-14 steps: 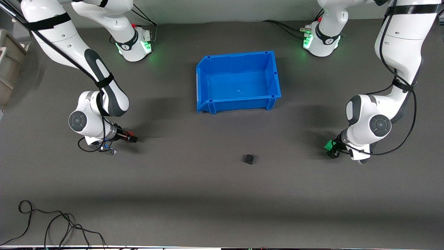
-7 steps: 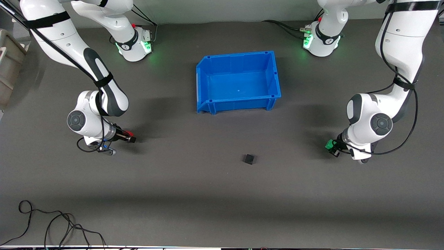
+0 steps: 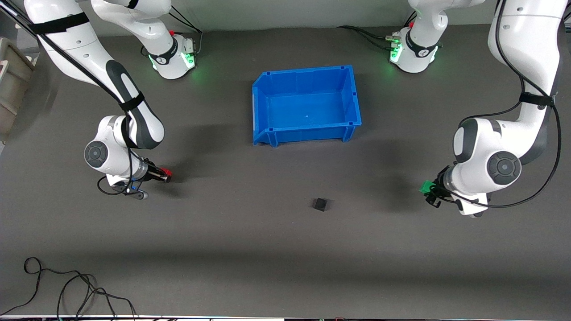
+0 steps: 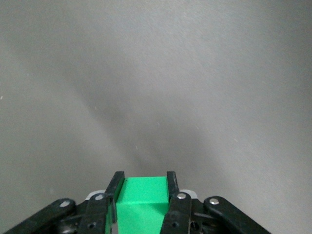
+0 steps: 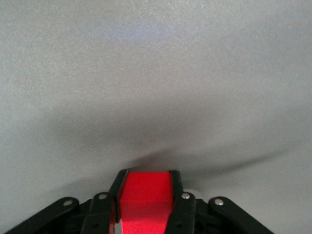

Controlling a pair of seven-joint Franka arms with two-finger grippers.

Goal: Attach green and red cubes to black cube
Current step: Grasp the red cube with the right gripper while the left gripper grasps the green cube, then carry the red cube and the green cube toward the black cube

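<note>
The black cube (image 3: 320,204) sits alone on the grey mat, nearer to the front camera than the blue bin. My left gripper (image 3: 429,191) is shut on the green cube (image 3: 426,186) above the mat toward the left arm's end; the left wrist view shows the green cube (image 4: 143,201) clamped between both fingers. My right gripper (image 3: 164,174) is shut on the red cube (image 3: 166,172) above the mat toward the right arm's end; the right wrist view shows the red cube (image 5: 145,199) between the fingers. Both held cubes are well apart from the black cube.
An open blue bin (image 3: 262,100) stands mid-table, farther from the front camera than the black cube. A loose black cable (image 3: 67,290) lies at the mat's front edge toward the right arm's end. A beige box (image 3: 11,84) sits off that end.
My left arm has risen with the green cube and shifted slightly toward its end of the table. My right gripper with the red cube has drifted slightly toward its own end. The black cube has not moved.
</note>
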